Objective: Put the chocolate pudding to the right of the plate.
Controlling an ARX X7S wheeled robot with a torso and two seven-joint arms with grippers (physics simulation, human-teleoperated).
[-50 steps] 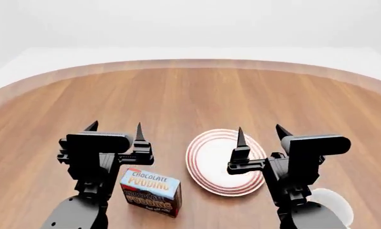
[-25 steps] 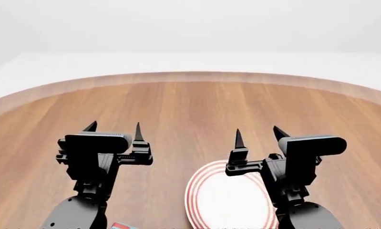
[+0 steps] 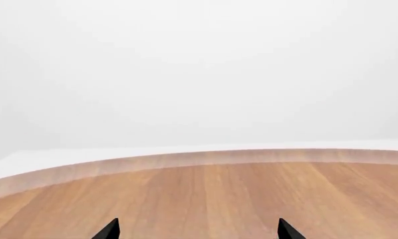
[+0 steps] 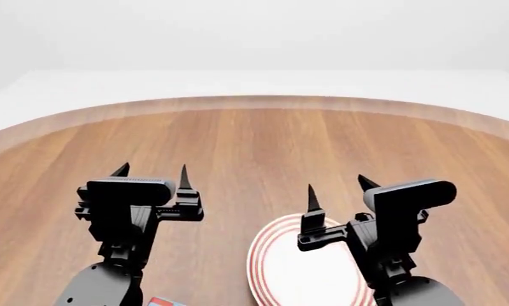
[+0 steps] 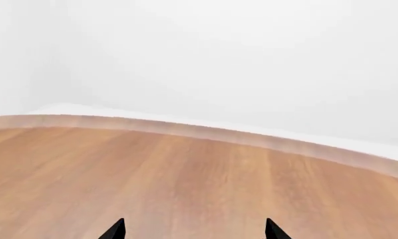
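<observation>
Tabletop [image 4: 254,146] wood lies bare ahead; right gripper [image 4: 337,190] overlaps the plate [image 4: 276,261]. Pudding [image 4: 159,301] barely shows, perhaps one corner, orientation unclear. Left gripper [image 4: 152,171]: both jaws spread, empty.

Bare simulated room: wooden table [image 4: 254,146]

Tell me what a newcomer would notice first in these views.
Two black arms fill the head view, the left pincer and right pincer both open and empty above the wooden table. Next comes the plate with red rings, low and partly behind the right arm. The pudding box is only a sliver at the bottom edge.
</observation>
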